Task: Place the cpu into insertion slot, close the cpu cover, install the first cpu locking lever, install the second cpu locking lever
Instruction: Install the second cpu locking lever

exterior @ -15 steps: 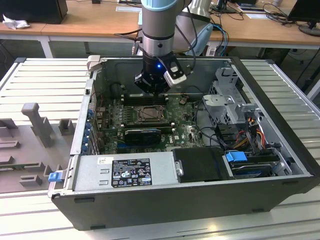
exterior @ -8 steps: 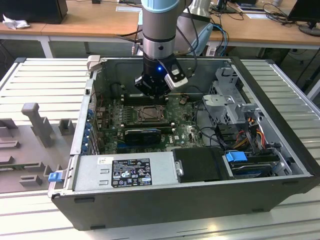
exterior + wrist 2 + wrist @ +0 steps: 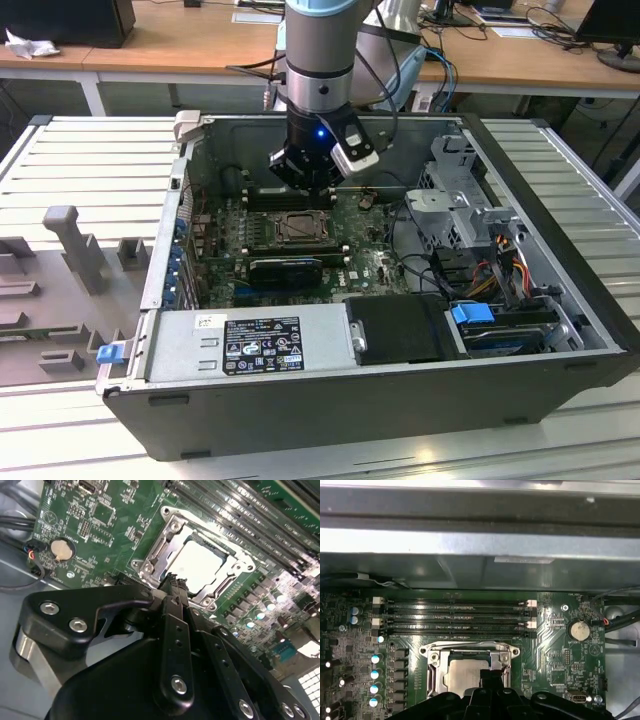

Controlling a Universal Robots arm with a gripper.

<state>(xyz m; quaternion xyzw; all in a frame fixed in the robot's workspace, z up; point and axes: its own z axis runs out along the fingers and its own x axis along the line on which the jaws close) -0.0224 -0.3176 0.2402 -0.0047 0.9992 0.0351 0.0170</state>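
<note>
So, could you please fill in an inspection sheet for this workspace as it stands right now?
Surface: slatted metal bench carrying an open computer case.
Job's things: cpu lies in the insertion slot; cpu cover looks down around it.
Clutter: grey fixture blocks at the exterior view's left.
Gripper: gripper poised at the socket's edge, holding nothing.
Cables: wire bundle inside the case, at the exterior view's right.
Surroundings: wooden desks behind.

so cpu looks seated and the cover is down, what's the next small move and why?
Probably a short descent toward the socket edge: the cpu sits in the insertion slot under the closed cpu cover, and the gripper hovers at that rim holding nothing.
</note>
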